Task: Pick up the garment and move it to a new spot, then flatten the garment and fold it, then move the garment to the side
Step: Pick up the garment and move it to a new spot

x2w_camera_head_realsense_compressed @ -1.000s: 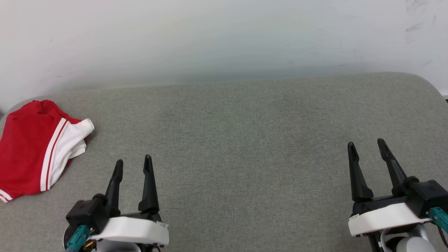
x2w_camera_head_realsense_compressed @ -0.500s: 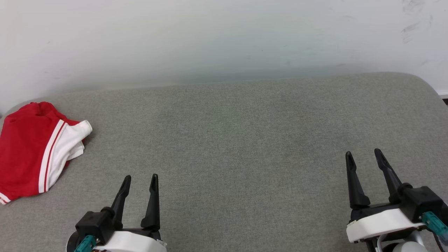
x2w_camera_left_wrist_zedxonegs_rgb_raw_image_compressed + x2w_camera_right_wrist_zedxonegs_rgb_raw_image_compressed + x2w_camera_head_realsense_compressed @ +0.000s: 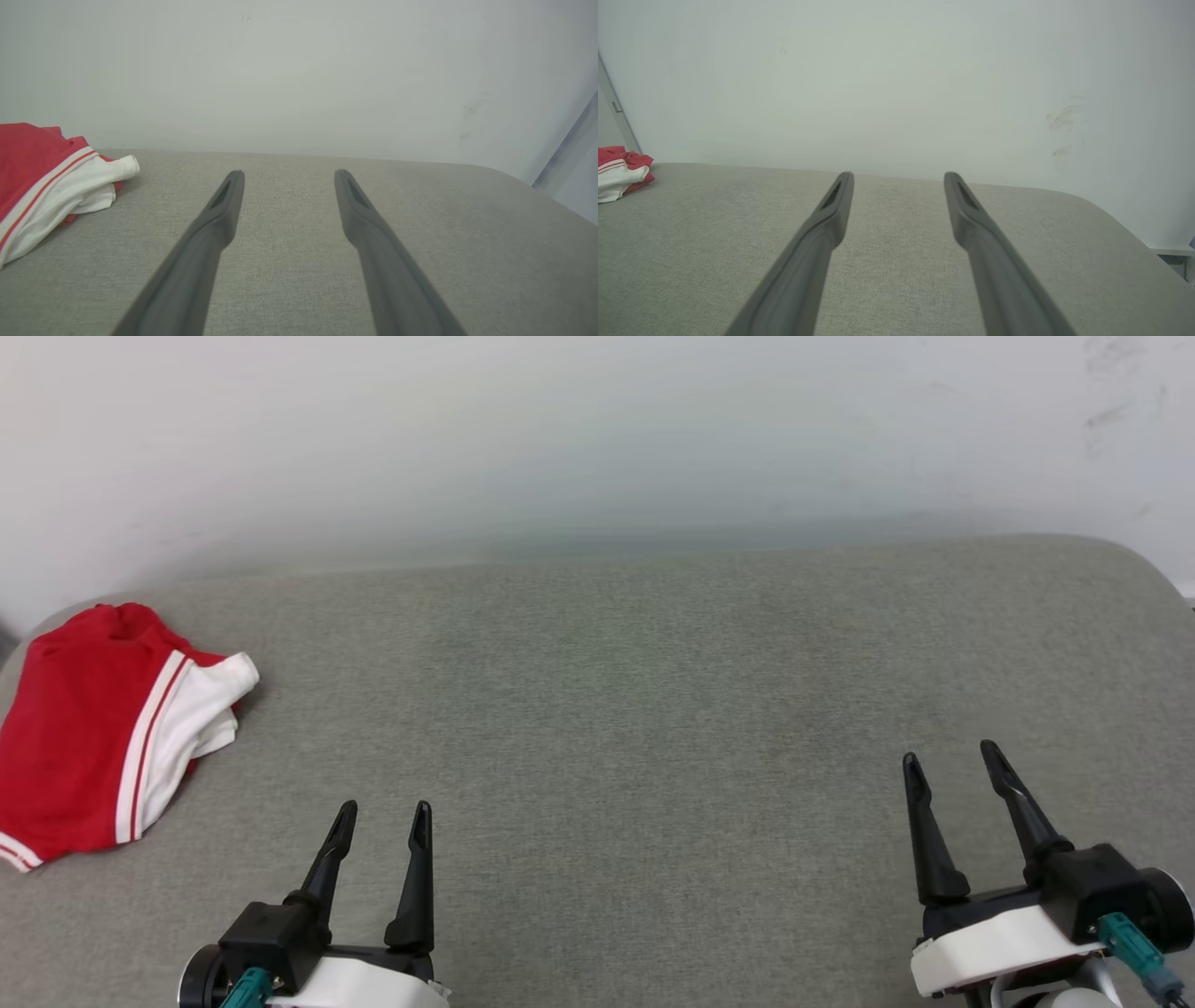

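At far left edge of grey pad (image 3: 653,709): garment (image 3: 89,728), a loose red bundle, white sleeve flopped rightward toward mid-pad. Partly cut off by head view's left border. Long axis running roughly away from robot, near end by pad's front-left, far end toward wall (image 3: 560,429).

Left gripper (image 3: 385,807): fingers spread wide, nothing between them, above bare pad. Right gripper (image 3: 950,754): likewise spread and empty, over pad's right part.

Bearing from left gripper to garment: left and a little ahead; near, not touching. Same in left wrist view: bundle off to left of both fingers, sleeve tip closest. Right gripper well apart, most of pad between.

Judged: left arm plainly nearer. Calls for a swing left, fingers set across the sleeve-side edge rather than along the long axis. Cannot tell whether bundle is folded or merely bunched.
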`<state>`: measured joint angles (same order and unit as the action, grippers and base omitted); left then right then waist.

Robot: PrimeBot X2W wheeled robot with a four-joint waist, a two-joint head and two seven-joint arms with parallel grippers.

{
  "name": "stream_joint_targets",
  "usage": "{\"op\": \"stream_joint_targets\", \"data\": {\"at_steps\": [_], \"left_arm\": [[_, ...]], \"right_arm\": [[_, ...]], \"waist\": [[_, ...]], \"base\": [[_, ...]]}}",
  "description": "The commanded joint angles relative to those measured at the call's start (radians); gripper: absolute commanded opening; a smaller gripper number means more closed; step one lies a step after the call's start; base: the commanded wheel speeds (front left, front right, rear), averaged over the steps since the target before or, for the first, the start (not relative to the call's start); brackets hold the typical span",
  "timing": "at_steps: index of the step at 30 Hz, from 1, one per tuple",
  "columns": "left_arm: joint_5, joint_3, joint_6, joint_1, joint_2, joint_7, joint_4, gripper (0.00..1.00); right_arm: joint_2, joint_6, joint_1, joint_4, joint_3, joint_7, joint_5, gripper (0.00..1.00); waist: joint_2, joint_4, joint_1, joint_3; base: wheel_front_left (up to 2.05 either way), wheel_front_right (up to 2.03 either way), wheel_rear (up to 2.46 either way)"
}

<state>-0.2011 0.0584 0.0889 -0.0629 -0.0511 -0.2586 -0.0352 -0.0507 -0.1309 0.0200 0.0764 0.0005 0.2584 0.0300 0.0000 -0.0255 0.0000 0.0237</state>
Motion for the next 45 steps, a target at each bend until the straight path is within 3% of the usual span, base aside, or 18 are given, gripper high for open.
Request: {"op": "stream_joint_targets", "data": {"at_steps": [1,31,45], "left_arm": [[0.017,-0.001,0.005,-0.008,0.001,-0.007,0.004,1.0],[0.043,-0.057,0.014,-0.053,0.001,-0.007,0.037,1.0],[0.048,-0.067,0.025,-0.067,0.001,-0.007,0.04,1.0]], "right_arm": [[0.001,0.0,-0.014,-0.005,0.007,0.007,-0.013,1.0],[0.001,0.0,-0.055,-0.015,0.114,0.007,0.022,1.0],[0.001,0.0,-0.062,-0.013,0.126,0.007,0.035,1.0]], "waist": [[0.0,0.009,0.0,-0.001],[0.0,0.385,0.0,-0.039],[0.0,0.449,0.0,-0.046]], "base": [[0.0,0.0,0.0],[0.0,0.0,0.0],[0.0,0.0,0.0]]}}
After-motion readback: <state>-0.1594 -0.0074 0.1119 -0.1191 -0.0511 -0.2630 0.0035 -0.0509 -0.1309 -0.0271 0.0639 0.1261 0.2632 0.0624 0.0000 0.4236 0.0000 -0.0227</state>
